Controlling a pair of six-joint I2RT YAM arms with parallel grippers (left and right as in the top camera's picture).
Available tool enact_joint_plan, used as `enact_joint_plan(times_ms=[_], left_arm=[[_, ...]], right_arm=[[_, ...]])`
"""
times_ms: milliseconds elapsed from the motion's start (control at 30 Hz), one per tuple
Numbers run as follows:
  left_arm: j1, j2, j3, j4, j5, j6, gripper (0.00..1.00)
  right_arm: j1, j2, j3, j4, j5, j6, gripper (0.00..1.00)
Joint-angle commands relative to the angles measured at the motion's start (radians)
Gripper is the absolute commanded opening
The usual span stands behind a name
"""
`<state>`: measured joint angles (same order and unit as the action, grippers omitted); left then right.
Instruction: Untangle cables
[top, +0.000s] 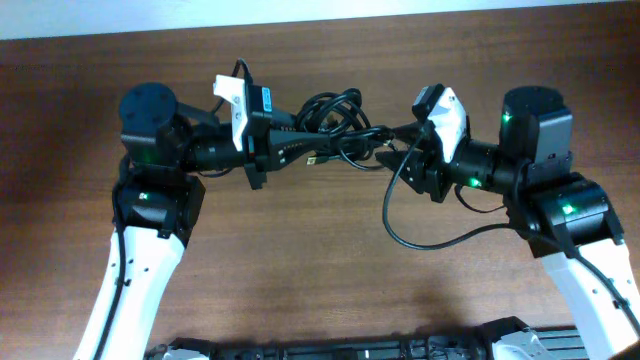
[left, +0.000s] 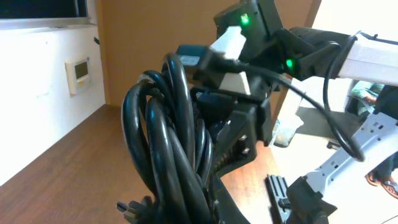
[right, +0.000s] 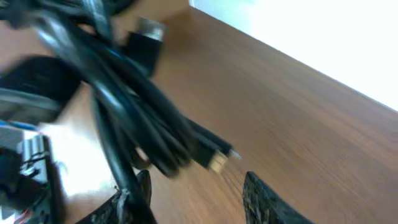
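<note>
Where the two arms meet over the far half of the bench (top: 300, 270), we see the cables (top: 332, 118) strung between them as one knotted black bundle. The left arm (top: 150, 200) reaches in from its own side, and the left jaws are closed tight on the bundle. In the left wrist view the cables (left: 165, 149) rise right in front of the camera as several loops gathered together, held up off the wood, with a small plug (left: 129, 210) sticking out low on the left. The right arm (top: 560, 200) faces it closely from the other side. The right jaws stand partly open: in the blurred right wrist view the two fingers (right: 267, 202) show at the bottom edge with bare bench (right: 298, 112) between them. The cables (right: 124, 106) slant across above them, one strand coming down beside the finger on the picture's left. We cannot tell whether that strand touches the finger, and we see none pinched between the two. A metal-tipped plug (right: 217, 163) pokes out of the bundle just above the gap. From overhead, a thicker black wire (top: 400, 225) attached to the right arm loops loosely over the bench below the bundle.
</note>
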<state>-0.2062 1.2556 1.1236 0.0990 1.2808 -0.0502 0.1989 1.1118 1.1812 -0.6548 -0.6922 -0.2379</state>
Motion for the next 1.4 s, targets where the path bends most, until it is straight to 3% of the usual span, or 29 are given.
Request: enact_joint_plan(times_ms=[0, 267, 333, 400, 567, 600, 700, 867, 967, 1067, 1233, 1367], left_arm=[[0.003, -0.015, 0.0, 0.021, 0.008, -0.014, 0.0], [-0.027, -0.015, 0.0, 0.021, 0.062, -0.013, 0.0], [-0.027, -0.015, -0.001, 0.014, -0.046, -0.014, 0.0], [-0.027, -0.015, -0.001, -0.022, -0.247, -0.015, 0.0], [-0.027, -0.016, -0.001, -0.063, -0.531, -0.095, 0.0], [-0.027, -0.015, -0.001, -0.062, -0.538, -0.097, 0.0], [-0.055, -0.015, -0.001, -0.027, -0.538, -0.14, 0.0], [-0.141, -0.015, -0.001, -0.003, -0.543, -0.136, 0.0], [-0.145, -0.016, -0.001, 0.006, -0.526, -0.136, 0.0], [-0.144, -0.016, -0.001, 0.1, -0.375, -0.137, 0.0], [-0.127, -0.016, -0.001, 0.188, -0.294, -0.136, 0.0], [-0.022, -0.015, -0.001, 0.182, -0.34, -0.148, 0.0]], right_arm=[[-0.004, 0.001, 0.011, -0.013, 0.298, 0.135, 0.56], [-0.004, 0.001, 0.011, -0.03, 0.528, 0.28, 0.57], [-0.004, 0.0, 0.011, -0.051, 0.475, 0.28, 0.6], [-0.004, -0.002, 0.011, -0.077, 0.41, 0.28, 0.64], [-0.004, -0.019, 0.011, -0.087, 0.179, 0.283, 0.83], [-0.004, -0.024, 0.011, -0.068, 0.176, 0.332, 0.9], [-0.003, -0.024, 0.011, -0.006, 0.171, 0.428, 0.93], [-0.003, -0.02, 0.011, 0.028, 0.222, 0.438, 0.93], [-0.003, -0.006, 0.011, 0.01, 0.375, 0.438, 0.93], [-0.003, 0.018, 0.011, -0.004, 0.567, 0.438, 0.93], [-0.004, 0.03, 0.011, -0.068, 0.771, 0.438, 0.93], [-0.004, 0.016, 0.011, -0.085, 0.647, 0.438, 0.96]])
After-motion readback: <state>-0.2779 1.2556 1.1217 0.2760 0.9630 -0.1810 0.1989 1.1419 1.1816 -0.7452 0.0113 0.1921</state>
